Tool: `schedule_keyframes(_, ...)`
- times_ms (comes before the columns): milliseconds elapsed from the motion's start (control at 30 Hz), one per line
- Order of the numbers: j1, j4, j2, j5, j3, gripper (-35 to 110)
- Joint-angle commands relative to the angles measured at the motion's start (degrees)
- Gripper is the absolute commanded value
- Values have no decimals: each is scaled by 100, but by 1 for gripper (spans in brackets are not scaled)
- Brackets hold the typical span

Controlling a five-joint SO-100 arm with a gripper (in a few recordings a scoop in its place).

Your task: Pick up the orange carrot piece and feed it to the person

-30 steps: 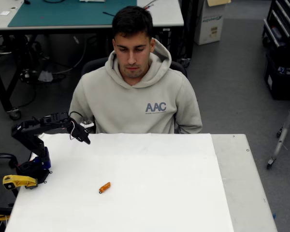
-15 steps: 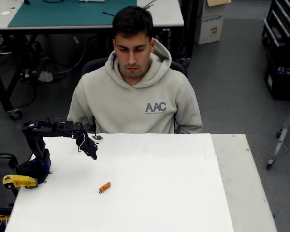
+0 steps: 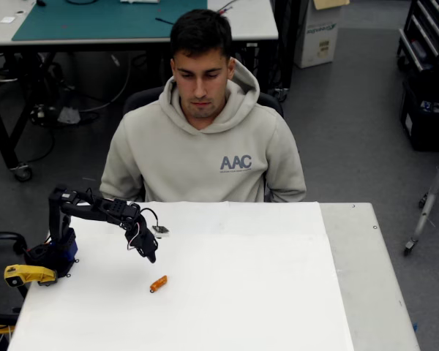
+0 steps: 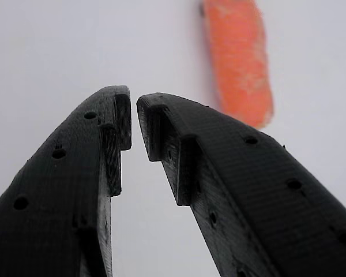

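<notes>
The orange carrot piece [image 3: 158, 283] lies on the white table [image 3: 278, 292], left of its middle. In the wrist view the carrot piece [image 4: 237, 63] is a blurred orange stub just beyond my black fingers, up and to the right. My gripper [image 3: 151, 254] hangs a little above and behind the carrot, pointing down at the table. In the wrist view my gripper [image 4: 134, 115] is shut, with a thin slit between the tips and nothing in it. The person [image 3: 205, 139], in a light hoodie, sits behind the table's far edge, looking down.
My arm's base [image 3: 51, 252] stands at the table's left edge, with a yellow clamp [image 3: 28, 274] beside it. A grey strip of bare tabletop [image 3: 366, 278] runs along the right side. Desks and boxes stand on the floor behind the person.
My arm has stretched out from near its base, carrying the gripper right and toward the table's front, down close to the carrot. The carrot and the person have not moved.
</notes>
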Motion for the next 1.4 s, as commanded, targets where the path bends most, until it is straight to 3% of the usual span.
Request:
schedule_keyframes(0,290,-18,0,-202,-580,-2)
schedule_keyframes(967,747,-18,-334,-677,-791,-1)
schedule_keyframes(1367,738,-18,-334,-677,-747,20)
